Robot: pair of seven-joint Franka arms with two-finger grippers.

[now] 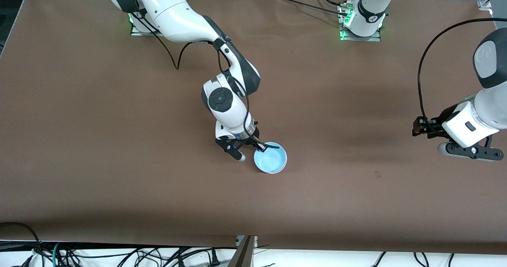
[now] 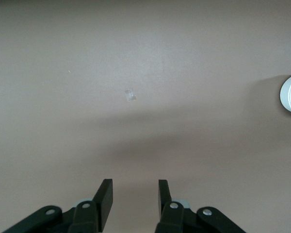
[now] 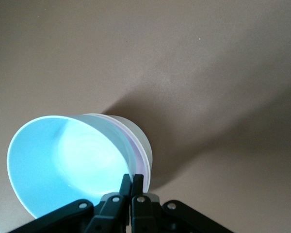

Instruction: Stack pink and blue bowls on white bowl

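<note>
The stacking looked all but done. The blue bowl (image 1: pixel 270 158) sat nested on top, and in the right wrist view a thin pink rim (image 3: pixel 137 151) and a white outer wall (image 3: pixel 136 133) showed just outside it, so the pink bowl appeared to lie inside the white bowl with the blue one seated in both. In the front view only the blue interior and a pale outer edge could be made out. The stack stood near the middle of the counter (image 1: pixel 99 140), somewhat toward the front camera.

The right hand (image 1: pixel 259 145) was at the stack's rim, its fingers pinched together on the blue bowl's wall. What seemed left was for it to let go and lift clear; whether the blue bowl was fully settled could not be told. The left hand (image 2: pixel 135 196) hovered over bare counter at the left arm's end, well apart from the stack, its fingers partly spread and holding nothing; that arm was waiting.

The counter was covered in a plain brown matte sheet, with a small pale scrap of tape (image 2: pixel 130 95) on it under the left hand. Metal framing ran past the arms' bases, and cables (image 1: pixel 119 257) lay along the edge nearest the front camera.
</note>
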